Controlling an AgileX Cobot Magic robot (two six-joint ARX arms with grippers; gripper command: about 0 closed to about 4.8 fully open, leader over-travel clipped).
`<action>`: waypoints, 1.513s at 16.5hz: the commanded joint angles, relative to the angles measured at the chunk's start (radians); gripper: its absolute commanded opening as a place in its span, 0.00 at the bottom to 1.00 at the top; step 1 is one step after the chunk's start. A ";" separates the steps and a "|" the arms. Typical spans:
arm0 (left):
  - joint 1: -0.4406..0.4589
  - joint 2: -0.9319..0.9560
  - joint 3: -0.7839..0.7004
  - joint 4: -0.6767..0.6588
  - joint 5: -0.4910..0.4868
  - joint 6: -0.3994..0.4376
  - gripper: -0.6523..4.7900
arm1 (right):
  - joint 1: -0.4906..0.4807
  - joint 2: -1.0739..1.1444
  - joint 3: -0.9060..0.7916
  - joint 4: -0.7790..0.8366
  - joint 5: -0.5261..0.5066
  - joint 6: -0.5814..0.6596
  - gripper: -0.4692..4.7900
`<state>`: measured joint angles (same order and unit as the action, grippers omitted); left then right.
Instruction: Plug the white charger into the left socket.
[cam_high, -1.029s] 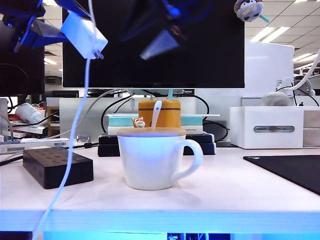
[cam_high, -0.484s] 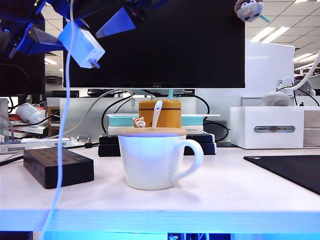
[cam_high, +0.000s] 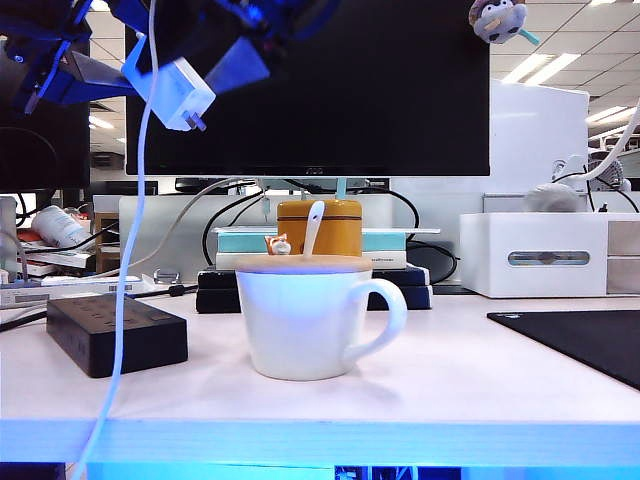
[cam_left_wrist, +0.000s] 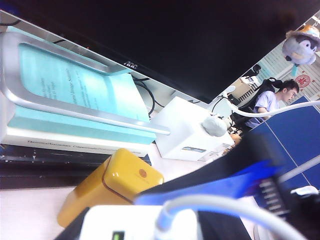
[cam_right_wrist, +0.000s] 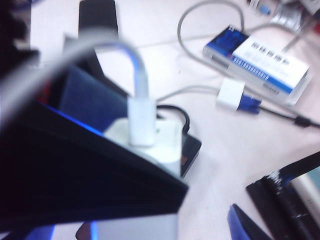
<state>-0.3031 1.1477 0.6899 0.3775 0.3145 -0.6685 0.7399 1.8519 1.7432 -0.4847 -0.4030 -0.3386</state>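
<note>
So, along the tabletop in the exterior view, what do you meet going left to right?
Black power strip → white mug with a spoon in it → white box with a slot → black mat. Overhead at upper left, the left gripper holds the white charger; the right gripper is beside it.

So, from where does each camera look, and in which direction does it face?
Exterior view: low at the table edge, facing the monitor; left gripper holds the white charger up high, right gripper beside it.
Left wrist view: looks toward the monitor; the right gripper's blue finger shows.
Right wrist view: looks down at the table.
All views share the charger.
</note>
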 joint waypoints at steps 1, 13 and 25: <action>0.001 -0.006 0.009 0.029 0.016 -0.001 0.50 | 0.008 0.008 0.005 0.011 0.013 -0.002 0.83; 0.001 -0.006 0.009 0.005 0.023 0.032 0.50 | 0.008 0.007 0.006 0.041 0.035 0.002 0.41; 0.002 -0.018 0.009 -0.017 0.041 0.326 1.00 | -0.008 0.000 0.007 0.042 0.039 -0.003 0.42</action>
<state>-0.3023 1.1389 0.6930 0.3626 0.3489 -0.3614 0.7391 1.8652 1.7428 -0.4694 -0.3565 -0.3416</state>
